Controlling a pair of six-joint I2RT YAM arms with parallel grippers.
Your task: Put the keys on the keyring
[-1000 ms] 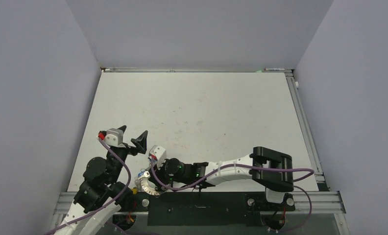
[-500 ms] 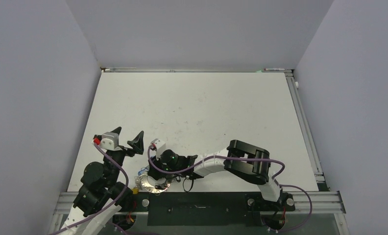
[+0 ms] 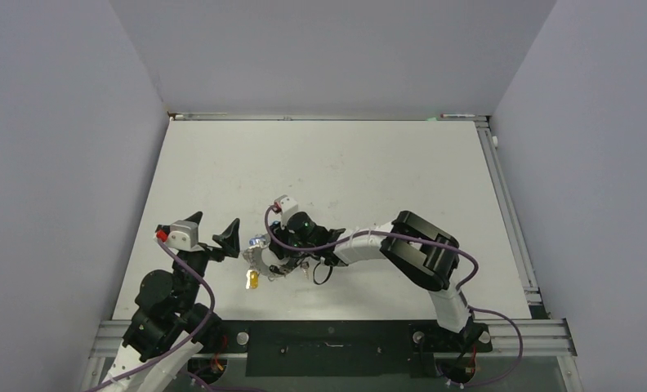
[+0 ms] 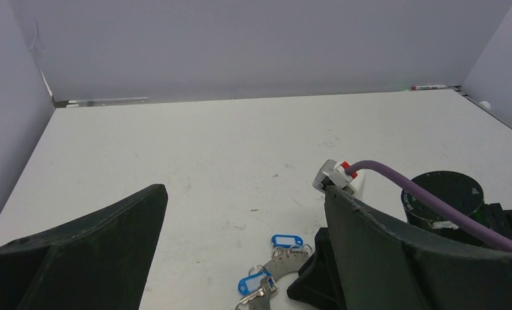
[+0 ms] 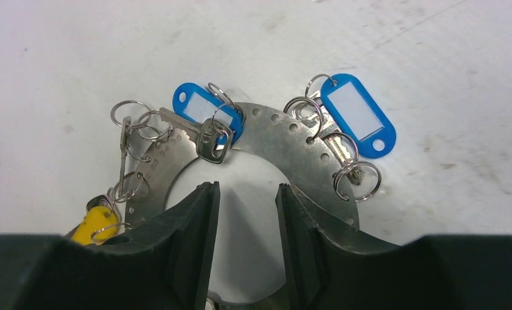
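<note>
The keyring (image 5: pixel 286 139), a large flat silvery ring with small holes round its rim, lies on the white table. Two blue tags (image 5: pixel 360 116), several silver keys (image 5: pixel 208 139) and a yellow tag (image 5: pixel 98 223) hang on it by small loops. My right gripper (image 5: pixel 247 194) is partly open, its fingertips a little apart in the ring's central hole, moving the keyring along. In the top view the right gripper (image 3: pixel 273 261) sits over the keyring (image 3: pixel 259 255). My left gripper (image 3: pixel 214 233) is wide open and empty, just left of it. The left wrist view shows the keyring (image 4: pixel 289 263) low between its fingers.
The white table (image 3: pixel 328 180) stretches away to grey walls at the back and sides. A metal rail (image 3: pixel 328 331) runs along the near edge. A purple cable (image 4: pixel 395 177) runs over the right wrist beside my left gripper's right finger.
My right gripper has moved away from the near edge toward the table's middle, and the keyring has moved with it. The left gripper shifted slightly left, then held still.
</note>
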